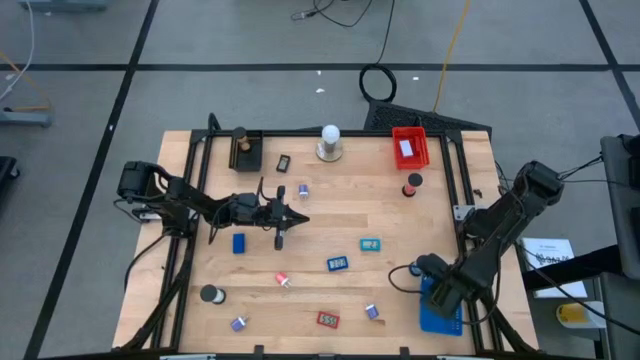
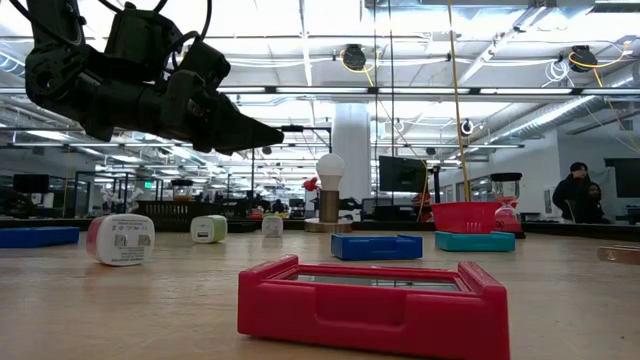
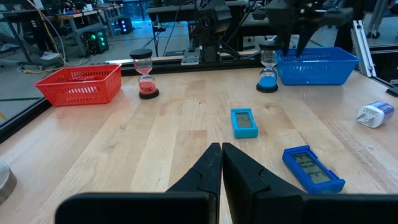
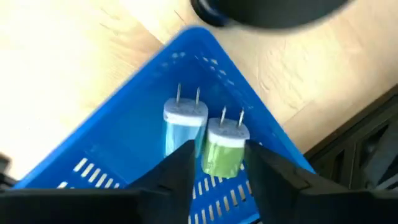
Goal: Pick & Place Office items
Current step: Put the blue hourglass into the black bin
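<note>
The right gripper point(image 4: 214, 163), fingers spread, hangs over the blue tray point(image 4: 124, 143), where a green plug point(image 4: 225, 149) and a blue plug point(image 4: 182, 127) already lie. The left gripper point(image 3: 221, 158), pressed together and empty, hovers mid-table. Many items remain scattered, among them the blue clock point(image 3: 313, 168).

centre worktop point(image 1: 400, 270): open, sparse small items
back edge: bulb point(image 1: 329, 142), red basket point(image 1: 409, 147) block
right-front: blue basket point(image 1: 440, 308)
</note>
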Controlling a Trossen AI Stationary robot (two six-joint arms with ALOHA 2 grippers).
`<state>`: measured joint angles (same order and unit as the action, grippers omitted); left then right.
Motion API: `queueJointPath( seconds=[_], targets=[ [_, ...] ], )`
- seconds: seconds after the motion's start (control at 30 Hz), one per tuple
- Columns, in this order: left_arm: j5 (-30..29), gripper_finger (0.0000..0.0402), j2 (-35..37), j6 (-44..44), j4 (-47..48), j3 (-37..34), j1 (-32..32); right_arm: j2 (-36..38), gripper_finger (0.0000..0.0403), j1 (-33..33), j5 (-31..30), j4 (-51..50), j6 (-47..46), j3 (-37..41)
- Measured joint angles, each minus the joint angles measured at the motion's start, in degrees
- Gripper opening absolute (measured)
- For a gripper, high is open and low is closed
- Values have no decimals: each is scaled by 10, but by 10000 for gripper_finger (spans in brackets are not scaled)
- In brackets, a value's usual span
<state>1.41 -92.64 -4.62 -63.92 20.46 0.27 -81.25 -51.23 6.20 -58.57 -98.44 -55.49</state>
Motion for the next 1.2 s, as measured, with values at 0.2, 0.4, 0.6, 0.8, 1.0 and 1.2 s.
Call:
queueJointPath(
  seconds=[0.2, 0.4, 0.6, 0.8, 1.0, 1.2],
  targets=[
    [0, 21, 0, -2, 0, 0, 0, 26, 32, 30, 7, 0, 67, 0],
    [-6, 21, 0, -15, 10, 0, 1, 64, 8, 73, 14, -5, 134, -1],
    [-38, 21, 0, -28, 39, 0, 1, 91, 3, 121, -12, -28, 218, -1],
    [-49, 21, 0, -4, 38, 8, 1, 100, 1, 201, -34, -21, 338, -1],
    [-49, 21, 0, 31, 47, 24, 1, 100, 1, 289, -45, 8, 495, -2],
    [-49, 21, 0, 22, 64, 24, 1, 100, 1, 348, -47, 9, 588, -9]
  ],
)
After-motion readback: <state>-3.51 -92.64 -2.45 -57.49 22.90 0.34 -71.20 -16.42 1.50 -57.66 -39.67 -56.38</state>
